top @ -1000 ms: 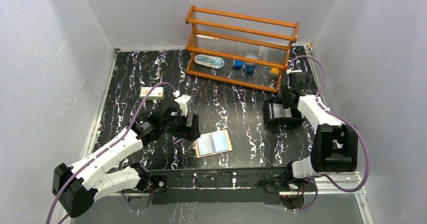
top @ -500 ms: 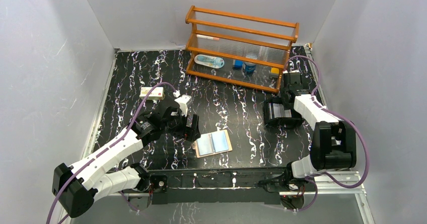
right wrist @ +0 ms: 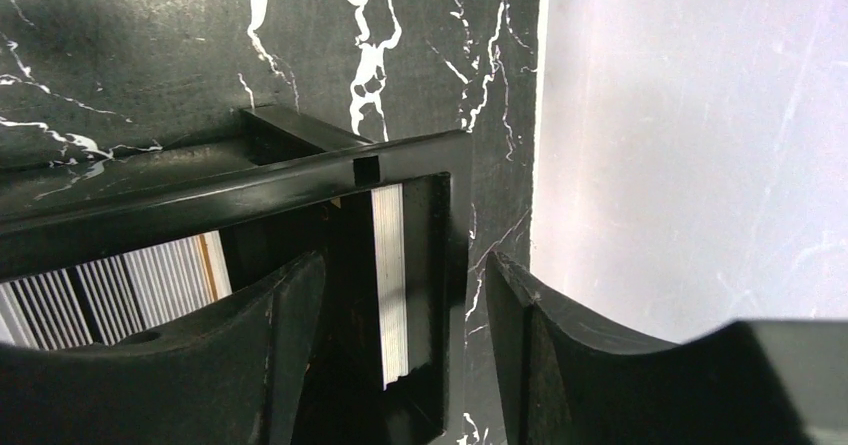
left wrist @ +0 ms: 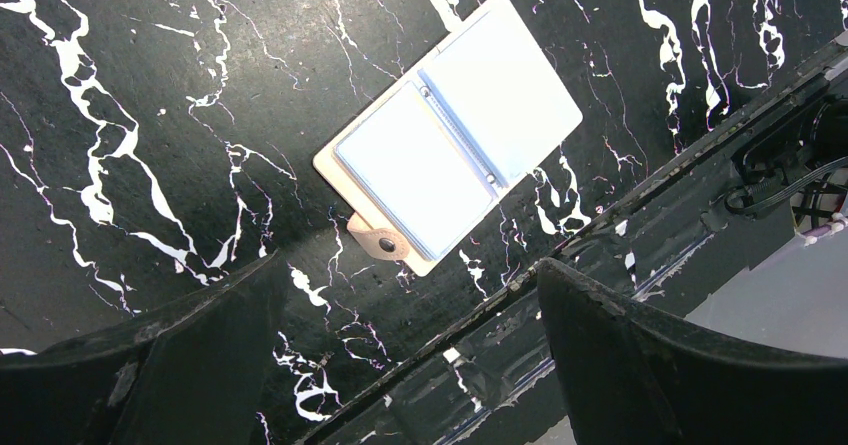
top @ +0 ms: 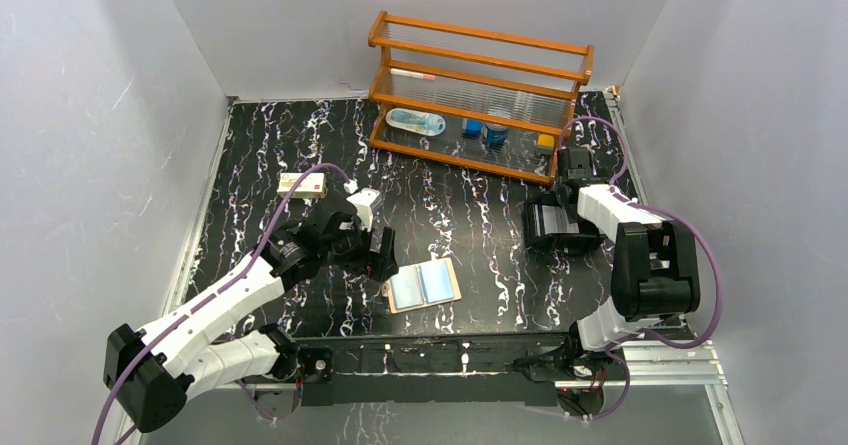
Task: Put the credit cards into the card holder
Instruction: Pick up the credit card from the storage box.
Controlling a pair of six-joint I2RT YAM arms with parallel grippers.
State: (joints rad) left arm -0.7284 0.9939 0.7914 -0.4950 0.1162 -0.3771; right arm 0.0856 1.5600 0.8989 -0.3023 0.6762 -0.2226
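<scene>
The tan card holder (top: 423, 285) lies open near the front edge, a pale clear pocket on its left half and a light blue face (left wrist: 505, 95) on its right half. My left gripper (top: 383, 260) hovers just left of it, open and empty; in the left wrist view the left gripper (left wrist: 407, 270) has the holder's snap tab (left wrist: 380, 243) just ahead of its gap. A yellowish box (top: 302, 184) lies at the back left. My right gripper (top: 570, 197) stands open; seen from the wrist, the right gripper (right wrist: 405, 300) straddles the end of a black tray (right wrist: 455, 265).
The black tray (top: 553, 227) holds a ribbed white stack (right wrist: 388, 285). An orange wooden rack (top: 478, 97) with small items stands at the back. The grey side wall (right wrist: 690, 145) is close beside the right gripper. A black rail (left wrist: 640, 205) runs along the table's front edge.
The right arm's elbow has swung inward and its wrist has crept to the left over the black tray. The left arm and the card holder have not moved.
</scene>
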